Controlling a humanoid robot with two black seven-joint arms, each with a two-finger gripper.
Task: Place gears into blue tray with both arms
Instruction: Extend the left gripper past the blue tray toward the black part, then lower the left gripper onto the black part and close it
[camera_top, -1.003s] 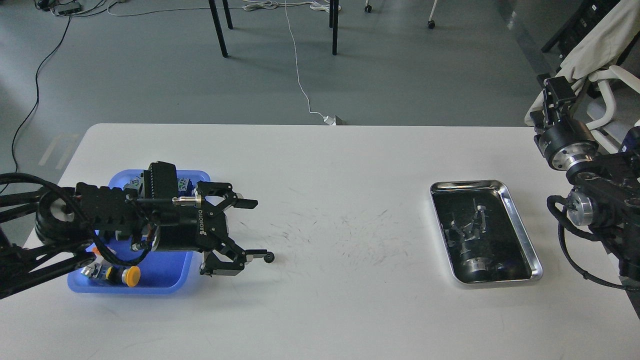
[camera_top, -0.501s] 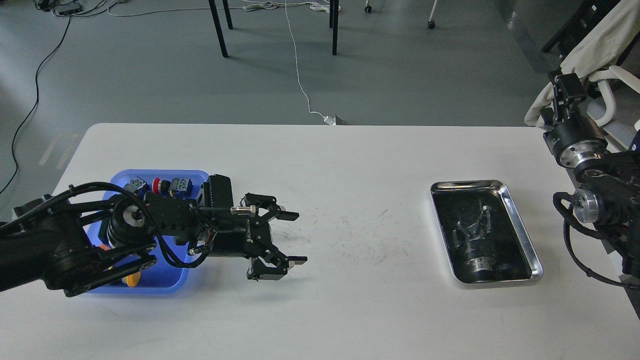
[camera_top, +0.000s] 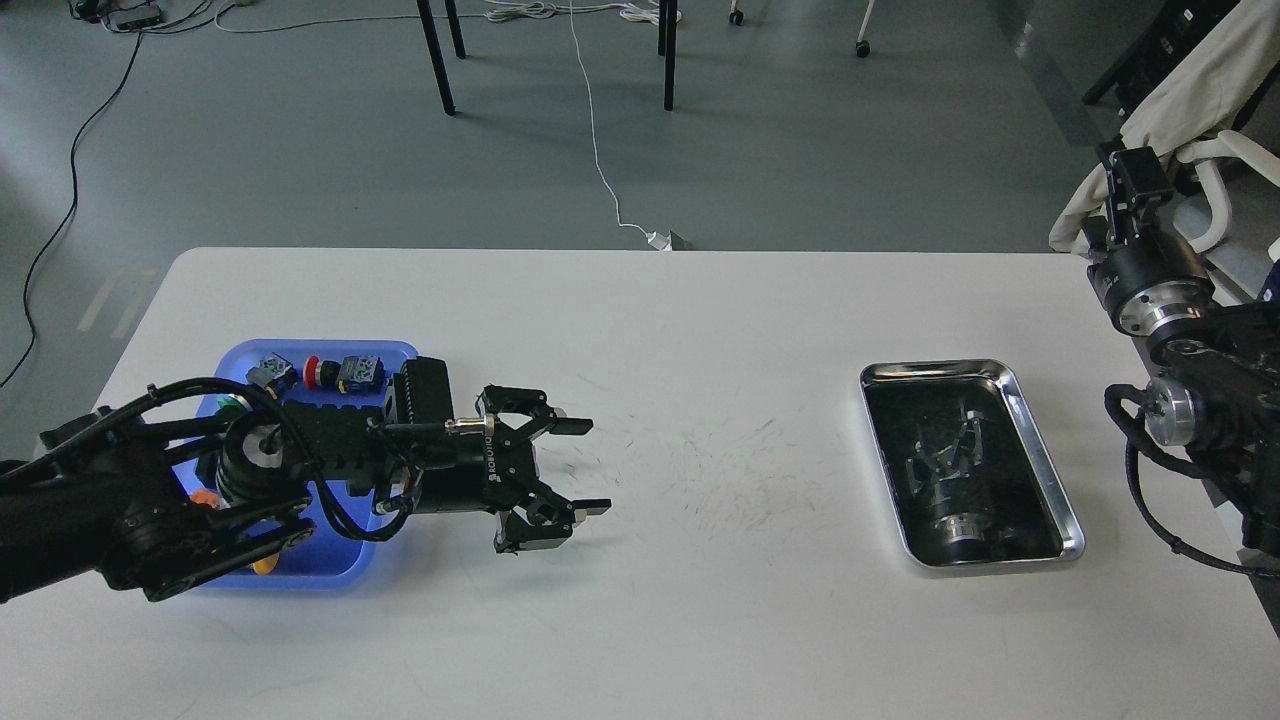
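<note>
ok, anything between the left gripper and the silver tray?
Head view: no object between the left gripper and the silver tray, just white table with dark scuff marks.

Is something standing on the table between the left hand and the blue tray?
Nothing visible does. The left hand, open, hangs just right of the blue tray; only its own arm covers that stretch.

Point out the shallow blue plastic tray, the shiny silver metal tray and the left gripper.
Shallow blue plastic tray (camera_top: 300, 348): head view, far rim.
Shiny silver metal tray (camera_top: 1040, 440): head view, right rim.
Left gripper (camera_top: 585, 466): head view, midway between fingertips.
</note>
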